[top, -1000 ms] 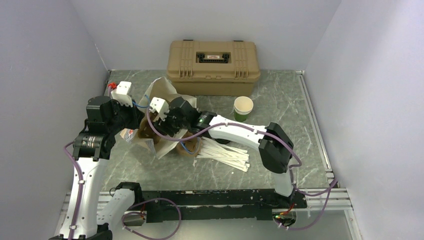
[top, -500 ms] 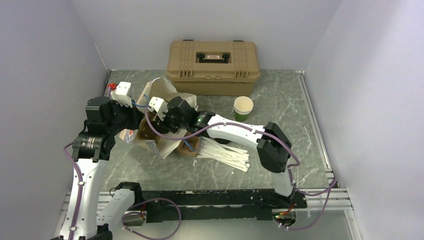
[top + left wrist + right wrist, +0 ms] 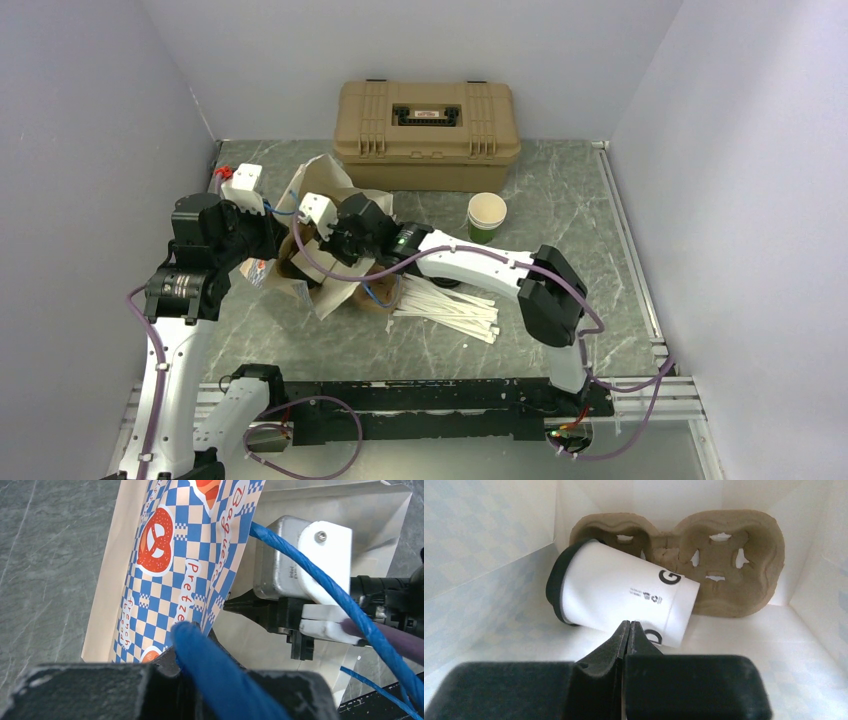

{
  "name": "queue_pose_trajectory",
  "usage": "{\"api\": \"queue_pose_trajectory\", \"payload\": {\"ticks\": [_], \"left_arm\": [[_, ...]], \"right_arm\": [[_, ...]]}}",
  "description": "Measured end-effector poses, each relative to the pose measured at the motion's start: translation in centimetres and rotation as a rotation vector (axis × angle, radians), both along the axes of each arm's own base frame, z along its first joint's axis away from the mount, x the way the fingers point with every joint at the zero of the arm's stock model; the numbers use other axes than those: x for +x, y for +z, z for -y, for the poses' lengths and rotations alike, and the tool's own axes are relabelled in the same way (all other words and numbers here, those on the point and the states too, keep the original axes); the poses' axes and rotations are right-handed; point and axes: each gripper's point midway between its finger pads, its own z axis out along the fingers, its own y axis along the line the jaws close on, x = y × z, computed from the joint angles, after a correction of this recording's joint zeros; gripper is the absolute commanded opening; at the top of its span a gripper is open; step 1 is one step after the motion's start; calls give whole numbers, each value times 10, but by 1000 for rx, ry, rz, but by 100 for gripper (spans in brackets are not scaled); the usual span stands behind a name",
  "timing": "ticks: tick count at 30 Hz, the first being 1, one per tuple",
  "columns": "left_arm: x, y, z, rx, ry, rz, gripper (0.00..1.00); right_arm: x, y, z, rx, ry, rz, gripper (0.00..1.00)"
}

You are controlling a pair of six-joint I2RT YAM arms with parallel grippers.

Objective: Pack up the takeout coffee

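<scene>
Just ahead of the matt black, grainy right gripper [image 3: 629, 639], the takeout coffee [image 3: 619, 597] is smooth matt paper with dark print. Its lid [image 3: 555, 582] is black plastic with a dull sheen. Behind the cup, the carrier [image 3: 729, 565] is rough, fibrous moulded pulp. The paper bag [image 3: 489, 545] around them is thin matt paper, with its checks showing faintly through.

Beyond the left gripper [image 3: 192, 630], the bag's outside is smooth printed paper. To the right of it, a glossy blue cable [image 3: 320, 580] crosses a white plastic bracket [image 3: 325, 550] on a dull silvery metal housing [image 3: 275, 560]. To the left of it, the table [image 3: 45, 545] is smooth, grey-veined stone-look.
</scene>
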Motion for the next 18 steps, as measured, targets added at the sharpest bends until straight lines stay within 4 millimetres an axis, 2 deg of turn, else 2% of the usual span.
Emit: {"api": "queue_pose_trajectory", "payload": {"ticks": [5,6,9,11,18], "left_arm": [[0,0,0,0,0,-1,0],[0,0,0,0,0,-1,0],[0,0,0,0,0,-2,0],[-1,0,0,0,0,0,0],[-2,2,0,-1,0,6,0]], "right_arm": [[-2,11,6,13,-5,13,0],[-2,15,6,20,-6,19,3],[0,29,9,42,-21,40,31],[2,36,10,54,-33,52,45],[8,48,17,65,-74,87,63]]}}
